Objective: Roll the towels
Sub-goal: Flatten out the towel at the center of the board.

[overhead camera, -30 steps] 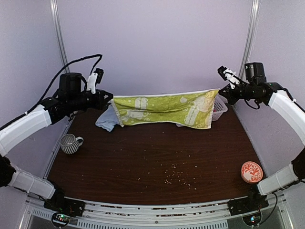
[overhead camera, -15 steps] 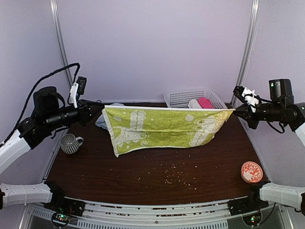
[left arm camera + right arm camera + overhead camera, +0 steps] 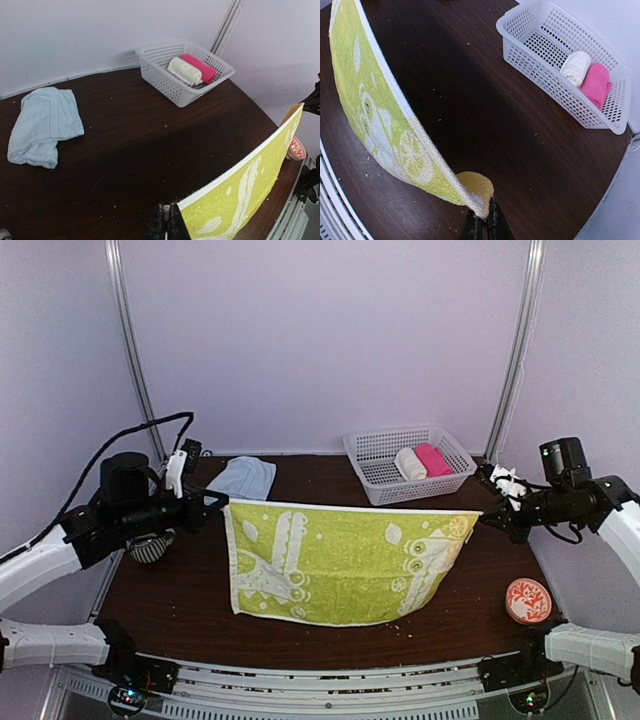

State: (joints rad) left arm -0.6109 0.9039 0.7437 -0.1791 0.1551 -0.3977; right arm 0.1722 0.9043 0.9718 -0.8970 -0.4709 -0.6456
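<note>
The yellow-green and white patterned towel [image 3: 340, 560] hangs stretched between both grippers above the table's front half. Its lower edge lies near the front edge. My left gripper [image 3: 218, 502] is shut on the towel's top left corner; in the left wrist view [image 3: 168, 222] the towel [image 3: 240, 195] runs off to the right. My right gripper [image 3: 484, 519] is shut on the top right corner; in the right wrist view [image 3: 484, 217] the towel [image 3: 375, 115] runs off to the left. The plain pale blue towel [image 3: 241, 478] lies crumpled at the back left, also in the left wrist view [image 3: 42, 125].
A white basket [image 3: 372, 476] at the back right holds a cream roll [image 3: 409, 463] and a pink roll [image 3: 432, 458]. A striped mug [image 3: 148, 548] sits at the left, partly behind my left arm. A red patterned bowl [image 3: 527, 600] stands at the front right. Crumbs dot the table.
Both grippers have carried the stretched towel from the back of the table toward the front and lower. The basket and the blue towel now show behind it.
</note>
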